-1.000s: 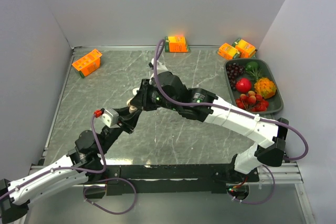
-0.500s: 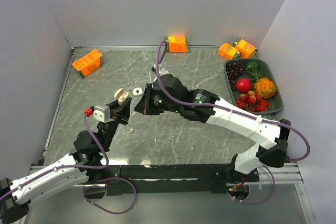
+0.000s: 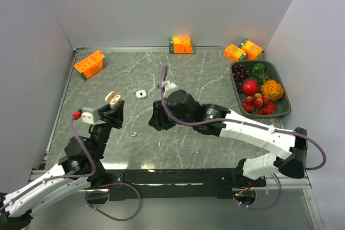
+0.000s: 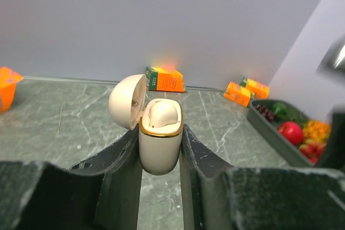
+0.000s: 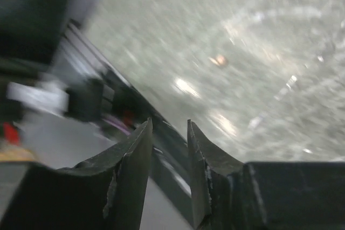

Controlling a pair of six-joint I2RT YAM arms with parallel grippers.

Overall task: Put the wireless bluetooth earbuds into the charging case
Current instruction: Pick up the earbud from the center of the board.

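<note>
Earbuds: only one shows clearly, a tiny pale earbud [image 3: 133,133] lying loose on the table [image 3: 215,79], left of middle and toward the near edge, between the two arms. The charging case [image 4: 160,146] is held up off the table, upright, with its lid [image 4: 127,102] tipped back to the left. A rounded cream shape fills its mouth, and I cannot tell whether that is a seated bud or the case's own lining. The left pincer [image 3: 114,106] is clamped on the case's body from both sides. The right pincer [image 5: 168,133] hangs over the table near the loose earbud, its jaws a narrow gap apart with nothing in them; its own view is smeared. A small white piece [image 3: 141,93] lies farther back, too small to name.

The earbud is small and lies flat, so a pinch slightly off centre could flick it toward the near edge. Carried at a bad angle, it could jam at the case's mouth, and pressing could twist the case in its grip.
</note>
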